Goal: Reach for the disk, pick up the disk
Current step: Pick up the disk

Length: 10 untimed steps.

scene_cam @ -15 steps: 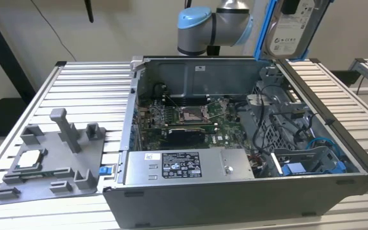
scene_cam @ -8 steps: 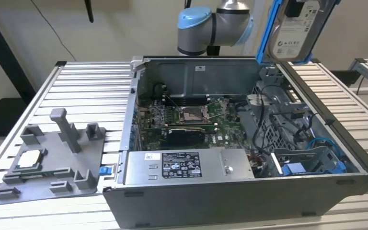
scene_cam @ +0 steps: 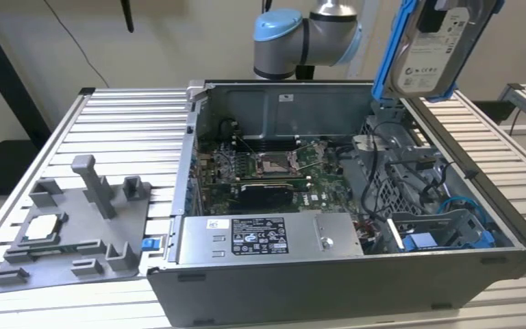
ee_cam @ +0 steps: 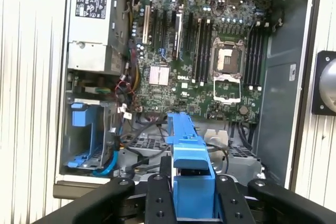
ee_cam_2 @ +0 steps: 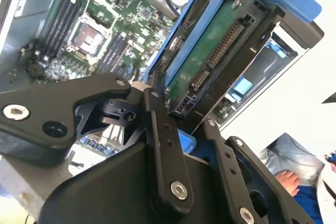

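- The disk [scene_cam: 437,44], in its blue bracket [scene_cam: 387,58], hangs high above the open case [scene_cam: 355,288], over its side on the exterior view's right.
- The gripper [ee_cam_2: 184,116] is clamped on the disk; in the second wrist view black fingers [ee_cam_2: 157,124] press its lower end, green circuit board showing.
- In the first wrist view the bracket stands up between the fingers, with the cables and the front part of the case beneath.
- My worry: the hold sits at one end, so the drive could pivot or slide.
- A slip would drop it onto the cables [scene_cam: 386,133].
- The empty bay [ee_cam: 86,137] sits low in the case.
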Each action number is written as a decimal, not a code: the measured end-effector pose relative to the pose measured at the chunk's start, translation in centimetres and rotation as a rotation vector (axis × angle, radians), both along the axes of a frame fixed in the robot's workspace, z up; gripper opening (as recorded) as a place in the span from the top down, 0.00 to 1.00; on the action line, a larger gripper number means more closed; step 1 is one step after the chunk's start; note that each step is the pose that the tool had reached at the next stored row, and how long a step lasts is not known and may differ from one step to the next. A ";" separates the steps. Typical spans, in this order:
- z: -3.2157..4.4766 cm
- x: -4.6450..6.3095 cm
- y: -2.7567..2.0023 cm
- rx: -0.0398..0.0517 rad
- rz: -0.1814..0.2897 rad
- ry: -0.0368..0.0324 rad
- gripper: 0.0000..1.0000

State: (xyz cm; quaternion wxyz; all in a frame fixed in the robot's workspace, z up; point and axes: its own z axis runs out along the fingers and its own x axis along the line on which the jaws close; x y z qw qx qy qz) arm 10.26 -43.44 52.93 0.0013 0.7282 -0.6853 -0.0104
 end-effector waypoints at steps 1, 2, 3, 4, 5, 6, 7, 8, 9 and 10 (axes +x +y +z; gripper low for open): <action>0.00 0.0 -0.32 0.0005 0.000 0.0000 1.00; 0.00 0.0 -0.63 0.0008 0.000 0.0000 1.00; 0.00 0.0 -0.93 0.0011 0.000 0.0000 1.00; 0.00 0.0 -1.27 0.0014 0.000 0.0000 1.00; 0.00 0.0 -1.60 0.0018 0.000 0.0000 1.00; 0.00 0.0 -1.91 0.0020 0.000 0.0000 1.00; 0.00 0.0 -2.22 0.0022 0.000 0.0000 1.00; 0.00 0.0 -2.55 0.0024 0.000 0.0000 1.00; 0.00 0.0 -2.87 0.0027 0.000 0.0000 1.00; 0.00 0.0 -3.15 0.0027 0.000 0.0001 1.00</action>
